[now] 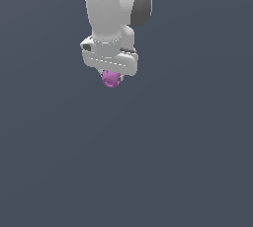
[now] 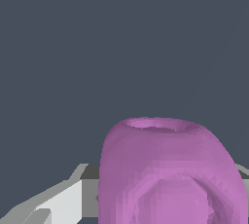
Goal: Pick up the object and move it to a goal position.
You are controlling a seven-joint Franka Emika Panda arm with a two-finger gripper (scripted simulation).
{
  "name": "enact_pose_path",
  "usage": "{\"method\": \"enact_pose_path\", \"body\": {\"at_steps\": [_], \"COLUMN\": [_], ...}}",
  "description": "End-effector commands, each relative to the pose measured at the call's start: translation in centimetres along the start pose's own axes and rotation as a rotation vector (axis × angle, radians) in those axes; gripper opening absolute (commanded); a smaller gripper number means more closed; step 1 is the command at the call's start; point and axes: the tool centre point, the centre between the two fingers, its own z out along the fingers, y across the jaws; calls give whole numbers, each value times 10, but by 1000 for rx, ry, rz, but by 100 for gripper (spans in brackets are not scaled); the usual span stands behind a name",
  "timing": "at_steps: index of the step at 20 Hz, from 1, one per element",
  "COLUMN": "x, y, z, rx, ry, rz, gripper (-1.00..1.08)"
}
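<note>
While pincer (image 1: 110, 75) grips object (image 1: 111, 80), open grey room all around

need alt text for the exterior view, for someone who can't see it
A white robot arm reaches down from the top of the frame, its gripper closed on a small magenta-pink object that pokes out just below the white gripper bar. Everything around them is a plain dark grey-blue background, with no other items visible.

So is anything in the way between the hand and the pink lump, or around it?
Nothing visible. The pink lump sits right under the hand, apparently between its fingers, with only plain grey background around. No goal marker shows.
</note>
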Motion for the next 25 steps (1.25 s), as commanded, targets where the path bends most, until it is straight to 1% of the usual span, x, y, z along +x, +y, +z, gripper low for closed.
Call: {"method": "enact_pose_path", "body": {"at_steps": [1, 8, 13, 19, 25], "x": [0, 2, 4, 6, 8], "y": [6, 21, 28, 33, 34], "z": [-26, -95, -131, -157, -164], "rx": [-1, -1, -1, -1, -1], "ry": [-1, -1, -1, -1, -1], "rz": [0, 0, 0, 0, -1], "gripper": [-100, -100, -100, -100, -100]}}
